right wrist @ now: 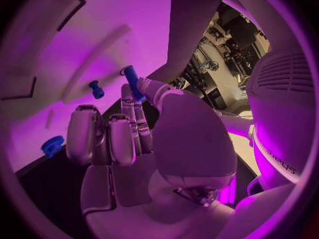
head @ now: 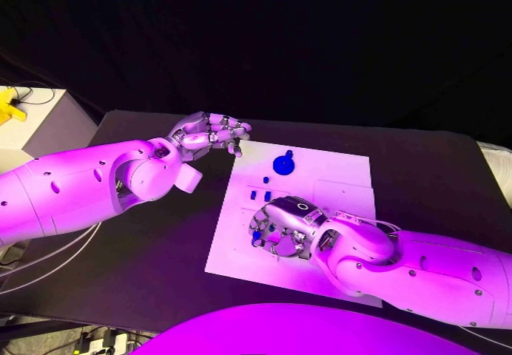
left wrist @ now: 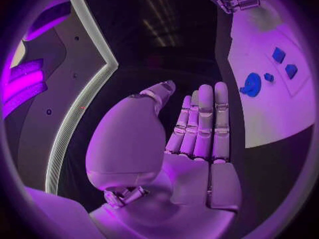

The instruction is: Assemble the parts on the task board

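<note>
The white task board (head: pixel 331 185) lies mid-table. A round blue part (head: pixel 284 163) sits near its far edge, and the left wrist view shows this round blue part (left wrist: pixel 251 84) as well. Small blue pieces (head: pixel 260 196) lie below it. My right hand (head: pixel 283 225) hovers over the board's near left area. In the right wrist view it pinches a short blue peg (right wrist: pixel 133 83) between thumb and a finger, close to the board (right wrist: pixel 73 53). A second blue peg (right wrist: pixel 97 89) stands in the board. My left hand (head: pixel 208 137) hangs off the board's far left corner, fingers (left wrist: pixel 202 122) half curled and holding nothing.
A blue toothed wheel (right wrist: pixel 53 145) lies near the board's edge in the right wrist view. Black tabletop (head: pixel 139 251) surrounds the board. A grey box (head: pixel 43 118) with a yellow object (head: pixel 11 103) stands off the far left corner.
</note>
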You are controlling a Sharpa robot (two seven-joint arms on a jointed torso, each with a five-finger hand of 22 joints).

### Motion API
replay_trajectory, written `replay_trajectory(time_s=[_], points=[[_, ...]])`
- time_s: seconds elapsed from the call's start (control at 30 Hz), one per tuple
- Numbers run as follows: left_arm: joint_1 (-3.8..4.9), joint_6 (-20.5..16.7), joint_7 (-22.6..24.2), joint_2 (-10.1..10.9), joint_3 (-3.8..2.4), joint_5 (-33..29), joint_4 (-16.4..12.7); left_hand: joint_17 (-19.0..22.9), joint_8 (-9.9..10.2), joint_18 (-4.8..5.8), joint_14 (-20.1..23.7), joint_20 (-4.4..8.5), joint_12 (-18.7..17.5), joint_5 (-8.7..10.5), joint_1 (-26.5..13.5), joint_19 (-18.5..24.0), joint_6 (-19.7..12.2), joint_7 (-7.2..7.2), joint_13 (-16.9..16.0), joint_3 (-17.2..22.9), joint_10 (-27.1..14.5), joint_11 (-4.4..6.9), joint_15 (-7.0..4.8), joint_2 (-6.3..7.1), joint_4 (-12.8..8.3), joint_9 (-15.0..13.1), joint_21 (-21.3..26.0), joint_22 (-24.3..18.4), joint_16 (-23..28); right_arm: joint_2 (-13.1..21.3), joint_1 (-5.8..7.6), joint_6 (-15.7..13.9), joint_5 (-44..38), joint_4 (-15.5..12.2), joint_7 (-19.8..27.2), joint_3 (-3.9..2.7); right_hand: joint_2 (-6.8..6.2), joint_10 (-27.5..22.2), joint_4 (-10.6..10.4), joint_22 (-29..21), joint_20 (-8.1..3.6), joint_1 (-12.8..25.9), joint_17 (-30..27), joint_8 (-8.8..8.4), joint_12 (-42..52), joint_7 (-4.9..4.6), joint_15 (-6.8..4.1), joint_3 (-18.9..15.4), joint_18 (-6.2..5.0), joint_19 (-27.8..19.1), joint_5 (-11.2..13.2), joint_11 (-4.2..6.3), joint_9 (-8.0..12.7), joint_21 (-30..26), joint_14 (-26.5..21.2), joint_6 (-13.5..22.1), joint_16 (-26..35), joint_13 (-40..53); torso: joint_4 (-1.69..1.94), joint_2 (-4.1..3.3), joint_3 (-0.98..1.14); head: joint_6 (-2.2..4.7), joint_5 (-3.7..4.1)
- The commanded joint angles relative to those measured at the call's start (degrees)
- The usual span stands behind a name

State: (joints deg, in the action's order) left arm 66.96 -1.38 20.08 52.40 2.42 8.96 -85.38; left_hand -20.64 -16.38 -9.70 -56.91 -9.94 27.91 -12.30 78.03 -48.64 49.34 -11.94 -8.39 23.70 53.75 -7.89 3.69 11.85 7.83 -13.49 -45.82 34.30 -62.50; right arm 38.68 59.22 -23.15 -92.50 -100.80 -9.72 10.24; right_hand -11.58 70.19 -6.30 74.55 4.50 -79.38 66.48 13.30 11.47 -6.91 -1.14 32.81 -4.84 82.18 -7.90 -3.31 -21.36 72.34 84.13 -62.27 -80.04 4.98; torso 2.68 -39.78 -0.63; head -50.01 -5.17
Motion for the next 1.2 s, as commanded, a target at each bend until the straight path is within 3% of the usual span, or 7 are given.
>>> replay_trajectory(time_s=[0.03,0.57,0.9,1.03,1.2], points=[[-0.02,1.16,0.25,-0.13,-0.02,-0.29,-0.05,0.05,0.07,-0.75,0.02,-0.01,0.22,0.07,0.23,-0.35,-0.45,0.14,-0.09,0.10,-0.43,-0.05,0.37,-0.12,0.29,0.06,0.34,-0.05,0.30,-0.16,-0.27,0.98,-1.91,0.32,-1.30,0.13,0.38,0.66,0.34,-0.02,-0.05,-0.29,-0.08,0.12,0.04,0.12,-0.30,-0.09,0.56,-0.28,-0.20,0.32,0.05,0.00,1.29,-0.29,0.22,0.07,0.03,0.00,0.01,0.01,-0.04],[-0.03,1.17,0.19,-0.05,-0.02,-0.29,-0.07,0.05,0.07,-0.75,0.02,-0.01,0.22,0.07,0.23,-0.35,-0.45,0.14,-0.09,0.10,-0.43,-0.05,0.37,-0.12,0.29,0.06,0.34,-0.05,0.30,-0.17,-0.43,2.13,-3.72,0.62,-2.29,0.13,0.12,0.66,0.49,-0.09,-0.04,-0.08,-0.19,0.12,-0.10,0.09,-0.28,-0.10,0.53,-0.33,-0.23,0.28,-0.02,-0.12,1.27,-0.23,0.25,0.10,0.00,0.01,-0.02,0.01,-0.06],[-0.03,1.11,0.20,-0.03,-0.02,-0.29,-0.07,0.05,0.07,-0.75,0.02,-0.01,0.22,0.07,0.23,-0.35,-0.45,0.14,-0.09,0.10,-0.43,-0.05,0.37,-0.12,0.29,0.06,0.34,-0.05,0.30,-0.43,-0.49,2.55,-3.34,1.21,-0.66,0.34,-2.61,-4.06,0.79,-2.74,0.85,2.35,-0.90,-1.20,-3.05,-0.95,1.00,-0.23,-0.15,-2.15,-0.27,-1.25,0.19,-3.67,0.99,2.64,0.49,-0.84,-0.02,0.03,-0.03,0.01,-0.09],[-0.03,1.09,0.19,-0.02,-0.02,-0.29,-0.06,0.05,0.07,-0.75,0.02,-0.01,0.22,0.07,0.23,-0.35,-0.45,0.14,-0.09,0.10,-0.43,-0.05,0.37,-0.12,0.29,0.06,0.34,-0.05,0.30,-0.40,-0.52,1.61,-3.05,1.31,0.07,0.41,-3.94,-9.28,1.45,-6.15,1.88,2.96,-4.40,-2.68,-3.70,-1.70,2.03,-1.98,-1.10,-4.68,-1.40,-2.35,0.72,-8.26,-0.74,6.05,2.02,-1.07,0.00,0.02,-0.04,0.01,-0.01],[-0.03,1.06,0.18,-0.01,-0.02,-0.30,-0.08,0.04,0.02,-0.76,0.04,-0.02,0.31,0.06,0.33,-0.45,-0.50,0.14,-0.12,0.02,-0.52,-0.06,0.37,-0.20,0.47,0.06,0.50,-0.16,0.32,-0.26,-0.52,-0.70,-2.83,1.33,0.43,0.45,-2.92,-14.68,1.61,-9.96,2.92,1.84,-9.49,-4.58,-0.62,-2.79,2.99,-8.27,-2.20,-7.96,-2.06,-3.27,1.34,-13.83,-3.77,9.82,3.68,-0.45,-0.04,0.02,-0.03,0.01,0.05]])
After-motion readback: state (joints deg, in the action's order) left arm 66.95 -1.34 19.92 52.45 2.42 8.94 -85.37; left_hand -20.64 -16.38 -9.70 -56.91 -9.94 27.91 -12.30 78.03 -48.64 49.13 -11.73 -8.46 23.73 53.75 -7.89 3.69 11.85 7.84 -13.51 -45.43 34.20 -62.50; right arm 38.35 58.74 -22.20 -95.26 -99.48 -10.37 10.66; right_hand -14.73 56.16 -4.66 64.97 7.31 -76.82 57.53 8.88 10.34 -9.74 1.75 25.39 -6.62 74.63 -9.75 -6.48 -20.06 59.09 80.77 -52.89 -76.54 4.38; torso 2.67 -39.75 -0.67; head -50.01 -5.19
